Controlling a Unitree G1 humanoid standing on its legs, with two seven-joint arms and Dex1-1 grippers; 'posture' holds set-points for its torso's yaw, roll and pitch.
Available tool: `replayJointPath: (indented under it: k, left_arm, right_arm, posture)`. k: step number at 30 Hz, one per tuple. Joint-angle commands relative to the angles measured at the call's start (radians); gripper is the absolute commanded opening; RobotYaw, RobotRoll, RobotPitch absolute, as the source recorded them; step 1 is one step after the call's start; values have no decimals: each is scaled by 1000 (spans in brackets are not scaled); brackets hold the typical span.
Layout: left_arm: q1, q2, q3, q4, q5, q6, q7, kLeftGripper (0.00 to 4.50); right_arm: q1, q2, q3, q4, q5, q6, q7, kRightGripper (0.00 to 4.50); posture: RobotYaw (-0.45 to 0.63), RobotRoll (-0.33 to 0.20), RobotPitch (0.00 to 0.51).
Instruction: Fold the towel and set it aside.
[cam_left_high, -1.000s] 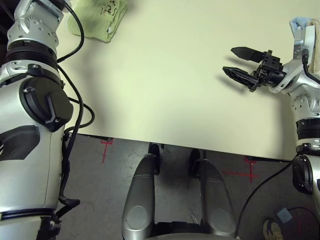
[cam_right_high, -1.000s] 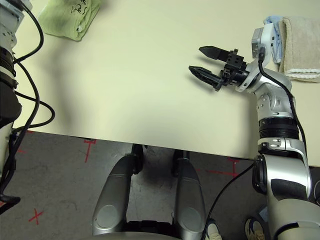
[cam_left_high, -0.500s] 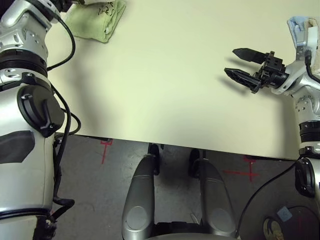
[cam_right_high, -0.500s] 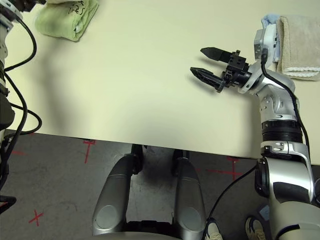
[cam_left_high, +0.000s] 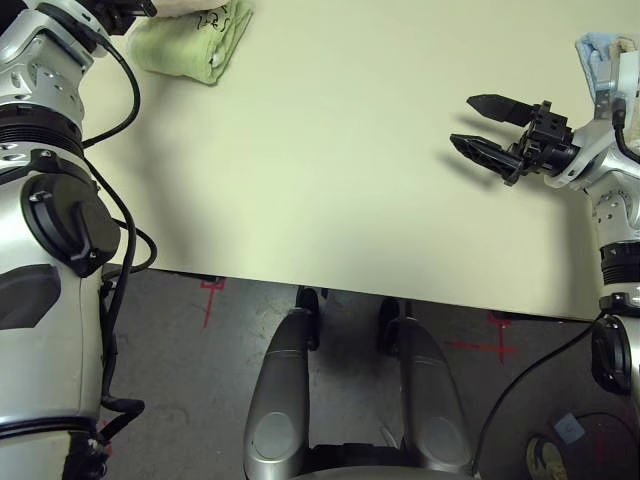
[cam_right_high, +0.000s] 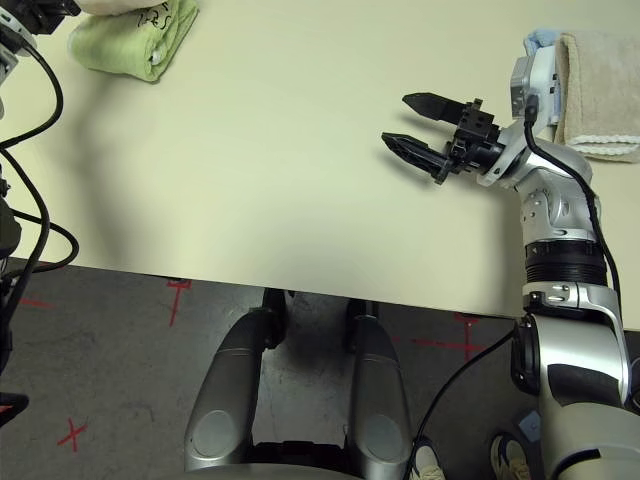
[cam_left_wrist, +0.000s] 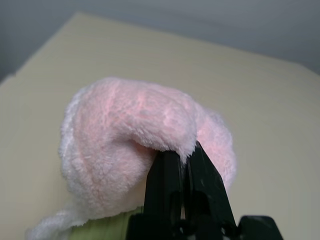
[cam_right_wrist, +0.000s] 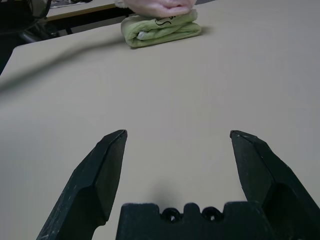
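- Left gripper is clamped shut on the towel, whose bunched pink folds hang just over the green towel.
- Right gripper, jaws spread and empty, hovers over the table, well apart from the green towel.

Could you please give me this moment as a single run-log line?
left gripper: shut on pink towel, above green towel | right gripper: jaws open, empty, over table
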Motion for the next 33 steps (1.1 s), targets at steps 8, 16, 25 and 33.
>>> replayJointPath:
  k: [8, 16, 25, 33]
  left_arm:
    - [33, 67, -91, -51, 34, 318, -66, 20]
    - [-16, 81, -105, -46, 21, 527, -16, 20]
    - [-73, 23, 146, -26, -180, 628, 302, 2285]
    - [-65, -3, 208, -36, -240, 709, 454, 4475]
  right_arm:
    - [-10, 9, 15, 36, -3, -22, 24, 4500]
    - [-13, 11, 18, 51, -6, -31, 28, 4500]
    - [-14, 8, 23, 64, -8, -44, 25, 4500]
    - [-20, 9, 24, 71, -10, -52, 24, 4500]
  posture:
    - [70, 0, 445]
    - [74, 0, 448]
    - [72, 0, 450]
    - [77, 0, 449]
